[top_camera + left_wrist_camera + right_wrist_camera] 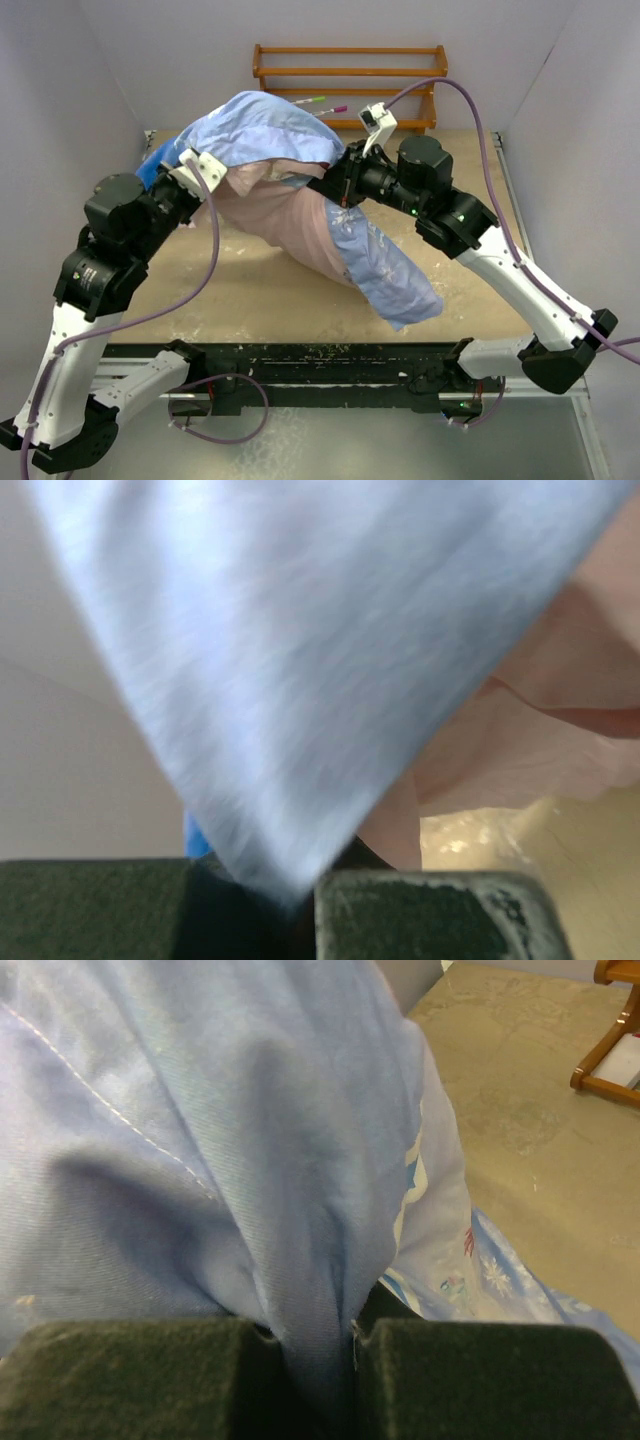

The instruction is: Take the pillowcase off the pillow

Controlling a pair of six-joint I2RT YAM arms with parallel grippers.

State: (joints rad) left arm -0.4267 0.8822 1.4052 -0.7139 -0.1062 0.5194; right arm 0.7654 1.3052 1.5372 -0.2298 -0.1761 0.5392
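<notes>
Padded fingers [130,1380] of the right claw [310,1375] fill the bottom of the right wrist view, clenched on a bunched fold of the pillowcase [250,1160], blue side out. Left claw [250,910] likewise grasps a hanging corner of the same cloth between its 2 pads. From above, the pillowcase hangs draped between both claws, mostly lifted off the surface [250,310]. Its pale pink lining is exposed in the middle and a blue tail trails toward the near right.

Judgement: stripping is under way. To do it well, both claws should hold firm and draw the cloth up and apart evenly, so that anything inside slides out of the open end (a lopsided pull risks twisting the fabric shut).

Not established: the pillow. No cream surface shows in any of the 3 views; it may lie under the pink folds, or it may be out already. Left wrist view is blurred, so its detail is unreliable.
</notes>
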